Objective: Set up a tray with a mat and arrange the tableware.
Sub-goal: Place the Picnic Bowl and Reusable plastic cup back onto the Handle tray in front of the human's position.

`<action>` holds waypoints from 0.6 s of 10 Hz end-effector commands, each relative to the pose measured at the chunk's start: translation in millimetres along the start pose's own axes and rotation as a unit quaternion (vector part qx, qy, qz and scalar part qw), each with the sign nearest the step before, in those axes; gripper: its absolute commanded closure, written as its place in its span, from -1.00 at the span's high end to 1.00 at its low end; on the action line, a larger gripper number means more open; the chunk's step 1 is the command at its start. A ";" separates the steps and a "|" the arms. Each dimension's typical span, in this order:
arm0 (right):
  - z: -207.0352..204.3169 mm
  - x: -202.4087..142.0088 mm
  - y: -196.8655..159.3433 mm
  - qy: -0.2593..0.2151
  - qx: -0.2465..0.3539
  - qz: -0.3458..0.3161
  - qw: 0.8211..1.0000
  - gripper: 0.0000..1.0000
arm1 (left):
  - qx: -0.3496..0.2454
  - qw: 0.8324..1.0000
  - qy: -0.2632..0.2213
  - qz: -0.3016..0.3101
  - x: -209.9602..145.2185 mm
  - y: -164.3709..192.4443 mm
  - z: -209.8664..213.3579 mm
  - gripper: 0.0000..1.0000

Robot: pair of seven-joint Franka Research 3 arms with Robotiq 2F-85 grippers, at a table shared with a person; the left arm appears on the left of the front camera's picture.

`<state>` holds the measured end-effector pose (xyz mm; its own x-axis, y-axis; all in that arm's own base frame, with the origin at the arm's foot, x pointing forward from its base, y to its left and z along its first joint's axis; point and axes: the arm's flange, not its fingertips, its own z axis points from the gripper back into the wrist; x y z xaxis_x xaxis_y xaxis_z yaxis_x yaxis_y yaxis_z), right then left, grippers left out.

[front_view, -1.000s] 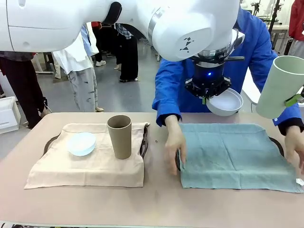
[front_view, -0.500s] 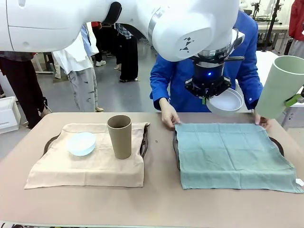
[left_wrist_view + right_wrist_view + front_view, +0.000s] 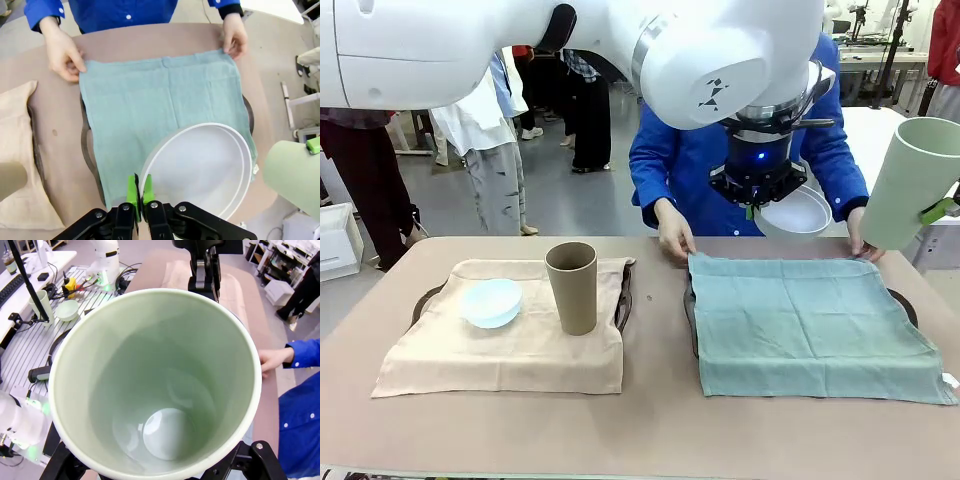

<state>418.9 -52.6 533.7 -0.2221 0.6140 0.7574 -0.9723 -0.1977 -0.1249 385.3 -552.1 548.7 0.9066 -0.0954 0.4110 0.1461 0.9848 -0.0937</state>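
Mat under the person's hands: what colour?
Teal green mat, clearest in the left wrist view.

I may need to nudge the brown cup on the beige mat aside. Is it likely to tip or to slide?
The brown cup is tall and narrow, so a push near its rim would probably tip it. It stands on a soft beige mat, which may bunch up and not let it slide. The pale blue bowl sits close beside it, so a fall that way could hit the bowl.

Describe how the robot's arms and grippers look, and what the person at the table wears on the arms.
Glossy white rounded arm casings, one bearing a small black logo. The left gripper is black with bright green finger pads and a blue light on its wrist; the right gripper shows a green pad. The person's sleeves are bright blue, buttoned at the cuff.
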 end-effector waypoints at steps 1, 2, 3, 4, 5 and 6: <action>1.5 0.4 -1.5 0.005 0.000 0.003 1.000 -1.00 | -0.005 1.000 -0.009 -0.006 2.6 0.1 0.7 -1.00; 1.5 0.4 -1.5 0.005 0.000 0.003 1.000 -1.00 | -0.005 1.000 -0.009 -0.006 2.6 0.1 0.7 -1.00; 1.5 0.4 -1.5 0.005 0.000 0.003 1.000 -1.00 | -0.005 1.000 -0.009 -0.006 2.6 0.1 0.7 -1.00; 1.5 0.4 -1.5 0.005 0.000 0.003 1.000 -1.00 | -0.005 1.000 -0.009 -0.006 2.6 0.1 0.7 -1.00; 1.5 0.4 -1.5 0.005 0.000 0.003 1.000 -1.00 | -0.005 1.000 -0.009 -0.006 2.6 0.1 0.7 -1.00; 1.5 0.4 -1.5 0.005 0.000 0.003 1.000 -1.00 | -0.005 1.000 -0.009 -0.006 2.6 0.1 0.7 -1.00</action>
<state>418.9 -52.6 533.7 -0.2221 0.6140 0.7574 -0.9723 -0.1977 -0.1249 385.3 -552.1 548.6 0.9067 -0.0955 0.4108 0.1461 0.9848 -0.0937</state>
